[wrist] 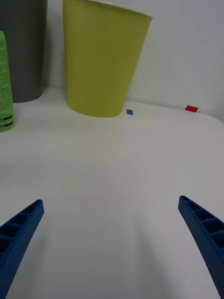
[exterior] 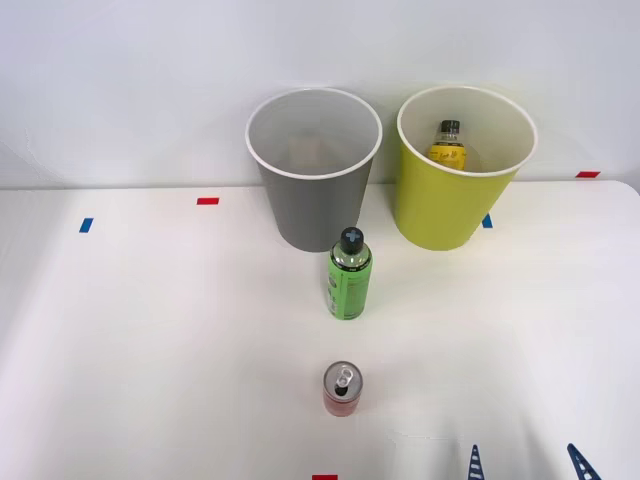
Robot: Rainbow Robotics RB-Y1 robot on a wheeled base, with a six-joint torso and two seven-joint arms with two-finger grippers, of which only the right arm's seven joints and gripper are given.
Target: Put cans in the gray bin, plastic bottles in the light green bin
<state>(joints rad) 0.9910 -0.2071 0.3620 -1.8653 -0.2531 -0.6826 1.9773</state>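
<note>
Reaching for the red can (exterior: 341, 388) should go best with the right gripper (exterior: 527, 462), jaws spread wide and empty at five o'clock on the counter (exterior: 150, 340), swinging toward nine o'clock, clear of the green bottle (exterior: 349, 274), then lifting to the gray bin (exterior: 313, 170).

We see what looks like a lab or test setup: a plain white table (exterior: 150, 330) set against a bare white wall (exterior: 120, 80), with small red tape marks (exterior: 207, 201) and blue tape marks (exterior: 86, 225) stuck on the tabletop as position markers. Nothing homely or decorative surrounds it.
</note>
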